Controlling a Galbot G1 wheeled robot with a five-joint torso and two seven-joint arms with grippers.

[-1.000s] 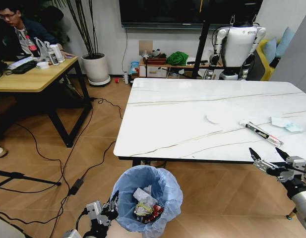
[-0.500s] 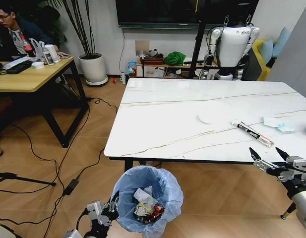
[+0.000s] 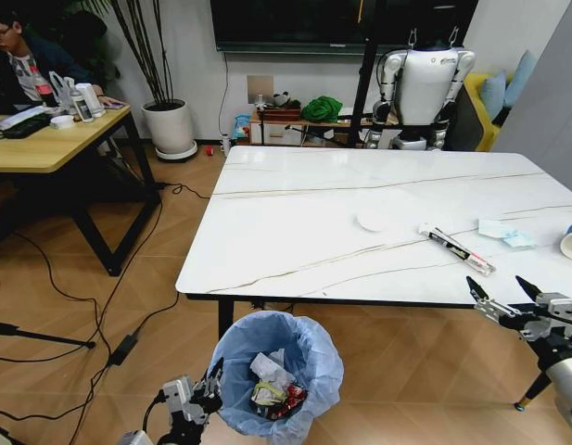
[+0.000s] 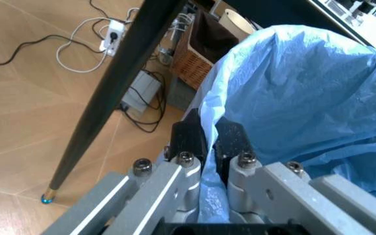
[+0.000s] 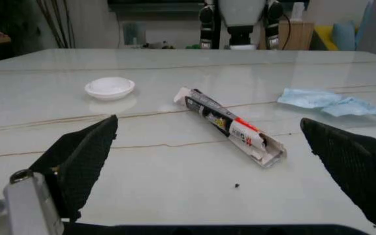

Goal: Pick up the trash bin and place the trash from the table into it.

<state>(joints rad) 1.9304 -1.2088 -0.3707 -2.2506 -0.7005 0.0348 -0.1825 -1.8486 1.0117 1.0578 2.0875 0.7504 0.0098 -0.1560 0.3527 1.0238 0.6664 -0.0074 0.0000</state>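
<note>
1. The left gripper has its fingers pinched on the bag rim of the trash bin, near the table.
2. The right gripper hovers at the surface's near right edge, fingers spread wide and empty.
3. The long wrapper, white disc and blue tissue lie on the surface.

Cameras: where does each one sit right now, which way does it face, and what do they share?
Head view: high, looking forward and down at the table and trash bin; both grippers low.
Left wrist view: behind the left gripper, fingers clamping the bin's bag rim.
Right wrist view: just above tabletop level, between the open right gripper's fingers.
Shared: head and right wrist both show the long wrapper, white disc and tissue.
</note>
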